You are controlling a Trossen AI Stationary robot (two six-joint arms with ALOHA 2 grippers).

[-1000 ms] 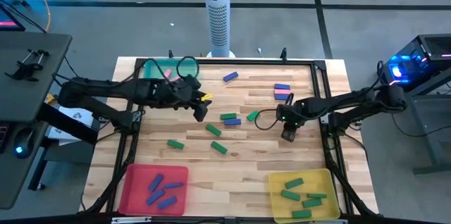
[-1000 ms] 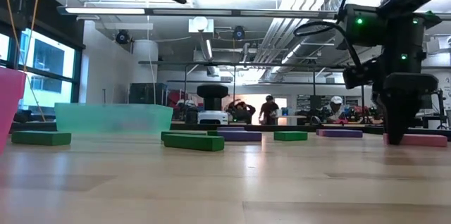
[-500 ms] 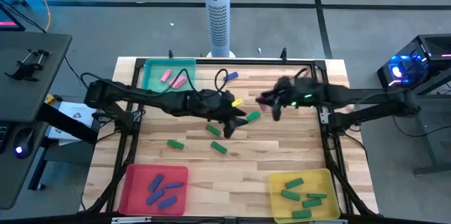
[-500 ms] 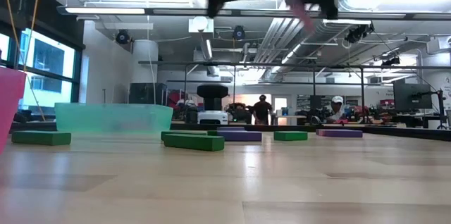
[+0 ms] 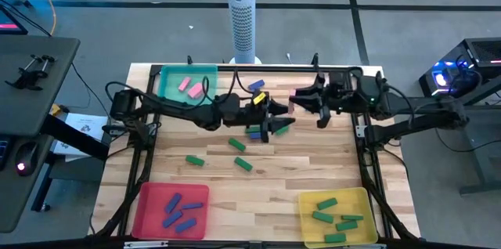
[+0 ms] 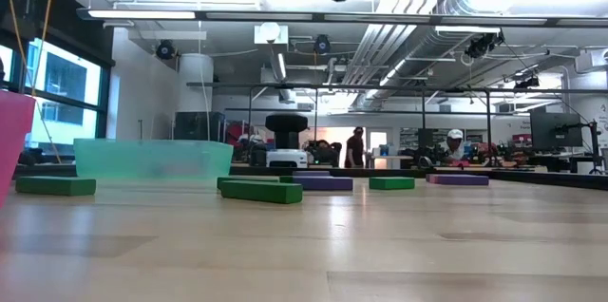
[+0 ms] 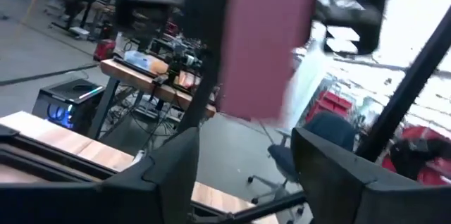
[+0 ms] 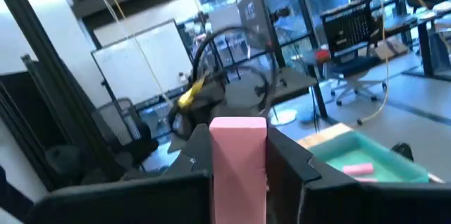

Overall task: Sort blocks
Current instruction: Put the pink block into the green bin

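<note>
A handover in mid-air looks to be the step in hand: the right gripper [image 5: 301, 100] holds a pink block [image 8: 238, 164] clamped between its narrowly set fingers [image 8: 290, 175], raised well above the surface [image 5: 313, 167], and faces the left gripper [image 5: 278, 120], which reaches toward it from the other side. In the left wrist view the same pink block [image 7: 264, 41] stands upright just beyond the left fingers [image 7: 176, 175], which are spread wide with the block lined up on the gap but apparently not yet between them. Judging by the pink pieces already lying in the teal tray [image 5: 168, 77] on the left side, the next move calls for the left fingers to close on the block's free end before the right fingers let go, then carry it to that tray. Other blocks remain loose on the surface, green [image 5: 194, 160] and blue [image 5: 256, 85], while the red tray [image 5: 145, 202] holds blue ones and the yellow tray [image 5: 362, 198] green ones.
</note>
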